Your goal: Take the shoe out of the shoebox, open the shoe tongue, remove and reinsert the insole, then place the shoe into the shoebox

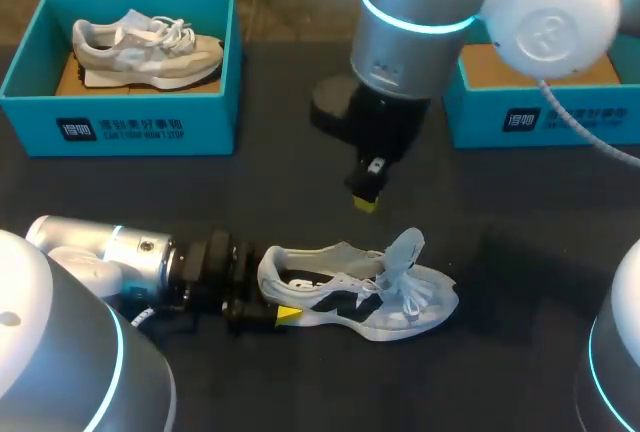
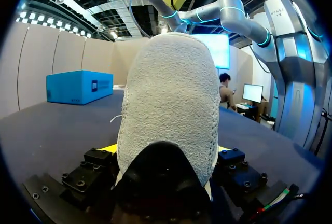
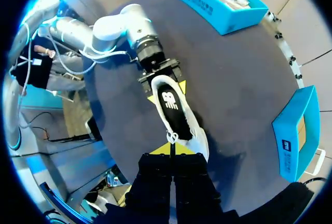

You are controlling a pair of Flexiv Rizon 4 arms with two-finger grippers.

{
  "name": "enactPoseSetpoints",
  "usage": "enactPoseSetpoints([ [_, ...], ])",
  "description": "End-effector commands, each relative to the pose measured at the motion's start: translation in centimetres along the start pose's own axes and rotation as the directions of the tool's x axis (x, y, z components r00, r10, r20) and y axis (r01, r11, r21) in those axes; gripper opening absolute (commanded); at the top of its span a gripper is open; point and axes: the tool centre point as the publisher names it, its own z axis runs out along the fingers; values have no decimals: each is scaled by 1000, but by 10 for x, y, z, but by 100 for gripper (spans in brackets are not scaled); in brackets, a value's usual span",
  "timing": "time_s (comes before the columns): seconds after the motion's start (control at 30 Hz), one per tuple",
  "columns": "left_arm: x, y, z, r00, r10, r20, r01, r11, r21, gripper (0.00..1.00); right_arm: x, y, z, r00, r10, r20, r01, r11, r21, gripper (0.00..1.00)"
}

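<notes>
At the far left of the desk (image 1: 520, 252), a blue shoebox (image 1: 120, 124) holds a second shoe (image 1: 145, 50); it is not in play. Near left, the left tool (image 1: 275, 294) lies low along the desk and is clamped on the heel of the task shoe (image 1: 370, 302). That shoe rests on its sole at near centre, outside either box, toe pointing right. The tongue (image 1: 405, 247) stands lifted toward the toe, and the insole (image 3: 170, 102) lies inside the opening. Above the laces, and apart from them, hangs the right tool (image 1: 366, 200), fingers together and holding nothing visible. The step in hand is judged to be finishing the tongue and reaching the insole. The right tool should part its fingers before descending, enter behind the tongue clear of the lace knot, and pinch the insole edge near the heel, while the left grip steadies the shoe. The open shoebox (image 1: 545, 122) is at far right.
</notes>
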Motion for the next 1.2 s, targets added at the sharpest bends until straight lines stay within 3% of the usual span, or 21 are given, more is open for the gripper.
enactPoseSetpoints([
  [0.03, -2, 3, 1, 1000, 0, 3, 0, 1000, 0, 0, 0, 8, 1, 1000, 0, -2, 0, 999, 53, 0],
  [0.2, -2, 3, 1, 1000, 0, 3, 0, 1000, 0, 0, 8, 27, 25, 995, -80, 53, 76, 995, 65, 0],
  [0.33, -2, 3, 1, 1000, 0, 3, 0, 1000, 0, 0, 21, 39, 53, 939, -314, 139, 313, 949, 29, 0],
  [0.73, -2, 3, 1, 1000, 0, 3, 0, 1000, 0, 0, 21, 39, 53, 939, -314, 139, 313, 949, 29, 0],
  [1.03, -2, 3, 1, 1000, 0, 3, 0, 1000, 0, 0, 18, 50, 107, 911, -372, 178, 377, 926, 7, 0],
  [1.2, -2, 3, 1, 1000, 0, 3, 0, 1000, 0, 0, 18, 50, 122, 943, -294, 153, 295, 955, 20, 0],
])
